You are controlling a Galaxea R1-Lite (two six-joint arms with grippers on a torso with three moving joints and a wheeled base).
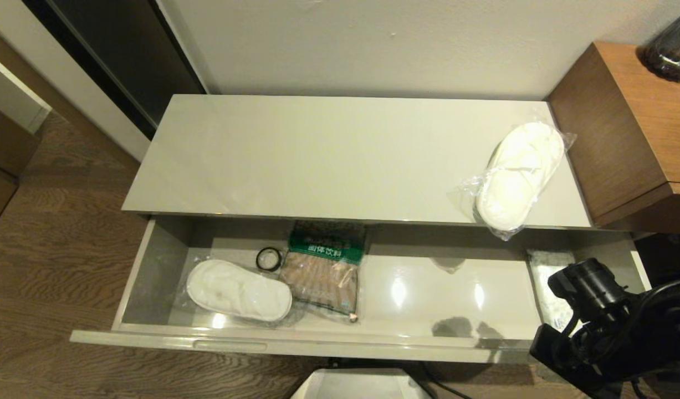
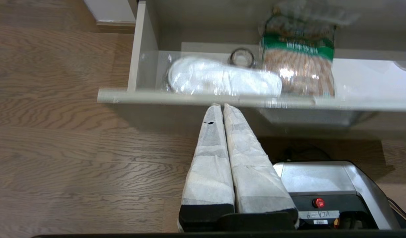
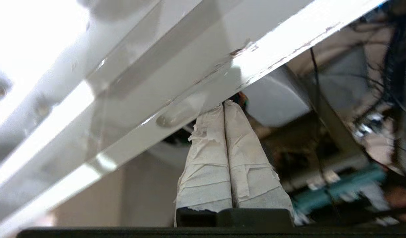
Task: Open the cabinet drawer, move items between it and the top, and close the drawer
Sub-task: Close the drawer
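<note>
The cabinet drawer stands pulled open below the glossy cream top. One bagged white slipper pair lies at the top's right end. Another slipper pair lies in the drawer's left part, beside a small black tape roll. A flat pale packet lies at the drawer's right end, partly behind my right arm. My left gripper is shut and empty, its tips just under the drawer front. My right gripper is shut, tips at the outer face of the drawer front.
A brown bag with a green label lies mid-drawer. A brown wooden unit with a dark jar stands to the right of the cabinet. Wooden floor lies to the left, and my base sits below the drawer.
</note>
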